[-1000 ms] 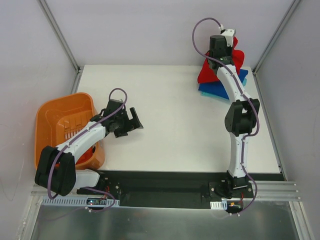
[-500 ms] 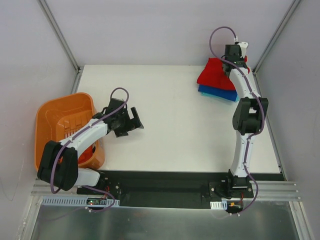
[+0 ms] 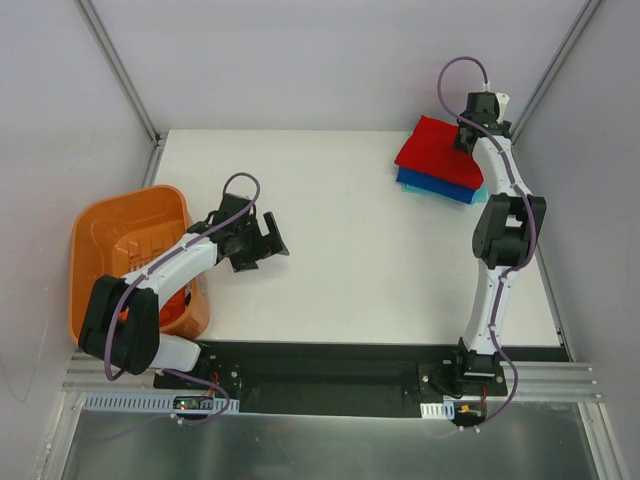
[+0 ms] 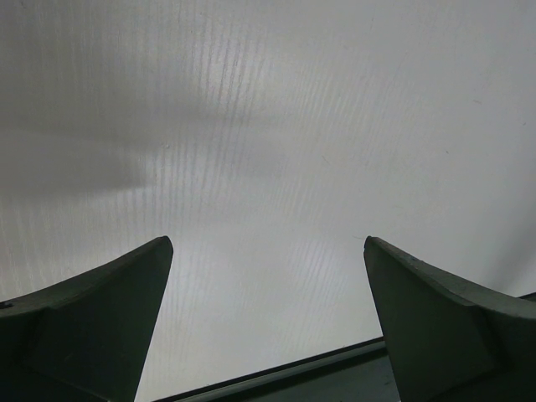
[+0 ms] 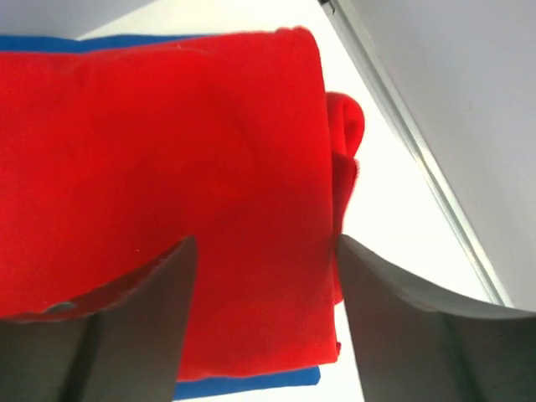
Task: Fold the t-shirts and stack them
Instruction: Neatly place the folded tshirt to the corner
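Note:
A folded bright red t-shirt point(image 3: 436, 148) lies flat on a folded royal blue t-shirt point(image 3: 432, 186) at the table's back right corner. My right gripper point(image 3: 468, 137) hovers at the stack's right edge. In the right wrist view the red t-shirt point(image 5: 167, 167) fills the left and middle of the frame, with the blue t-shirt point(image 5: 243, 383) peeking out underneath. The right gripper point(image 5: 264, 251) is open, its jaws apart above the red cloth and holding nothing. My left gripper point(image 3: 268, 240) hangs open over bare table left of centre; in its wrist view the left gripper point(image 4: 266, 251) has only white table between its fingers.
A rigid orange basket point(image 3: 120, 240) sits at the table's left edge, beside the left arm. The metal frame rail point(image 5: 402, 126) and the side wall run close to the right of the stack. The white table point(image 3: 360, 260) stretches between the two arms.
The right arm swung toward the back right corner, laying the red t-shirt flat on the blue one, and its jaws opened off the cloth. The left arm barely moved.

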Tool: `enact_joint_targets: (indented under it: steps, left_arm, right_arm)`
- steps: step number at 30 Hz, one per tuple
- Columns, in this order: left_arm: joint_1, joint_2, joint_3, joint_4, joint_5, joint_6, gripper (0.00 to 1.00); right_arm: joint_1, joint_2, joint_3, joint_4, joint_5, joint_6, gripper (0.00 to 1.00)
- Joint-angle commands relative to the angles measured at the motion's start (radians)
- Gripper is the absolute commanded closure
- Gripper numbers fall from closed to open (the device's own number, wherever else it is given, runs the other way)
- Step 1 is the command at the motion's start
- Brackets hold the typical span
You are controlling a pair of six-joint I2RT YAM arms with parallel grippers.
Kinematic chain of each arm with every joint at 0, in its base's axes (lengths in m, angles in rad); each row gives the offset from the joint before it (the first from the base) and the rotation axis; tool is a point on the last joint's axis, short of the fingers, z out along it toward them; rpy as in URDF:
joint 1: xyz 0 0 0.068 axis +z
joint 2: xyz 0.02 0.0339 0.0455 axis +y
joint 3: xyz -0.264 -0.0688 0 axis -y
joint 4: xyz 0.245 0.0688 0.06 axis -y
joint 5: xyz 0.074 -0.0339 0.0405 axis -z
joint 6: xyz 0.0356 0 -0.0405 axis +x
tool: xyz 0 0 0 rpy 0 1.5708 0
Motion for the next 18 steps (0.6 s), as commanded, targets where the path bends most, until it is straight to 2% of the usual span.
enact_joint_targets:
  steps: [1,6,8,10,13,15,18]
  left_arm:
    - [0.009,0.001,0.039,-0.011,0.026,0.016,0.01]
    - [0.009,-0.008,0.046,-0.010,0.032,0.022,0.01]
    - [0.009,-0.012,0.046,-0.010,0.034,0.024,0.01]
    - [0.009,-0.017,0.046,-0.010,0.037,0.025,0.01]
    - [0.009,-0.029,0.049,-0.010,0.040,0.027,0.01]
    - [0.009,-0.042,0.053,-0.010,0.038,0.027,0.01]
    - [0.009,-0.048,0.072,-0.010,0.043,0.033,0.01]
  right_arm:
    - [-0.039,-0.031,0.058,-0.045,-0.078,0.027,0.24]
    - [-0.056,-0.100,0.086,-0.081,-0.125,0.013,0.01]
    - [-0.057,-0.153,0.073,-0.082,-0.142,0.010,0.03]
    - [-0.057,-0.205,0.034,-0.068,-0.225,0.010,0.03]
    - [-0.056,-0.239,-0.009,-0.044,-0.418,0.013,0.03]
    - [-0.057,-0.233,-0.011,-0.047,-0.530,0.022,0.03]
    - [-0.057,-0.195,0.001,-0.039,-0.563,0.048,0.03]
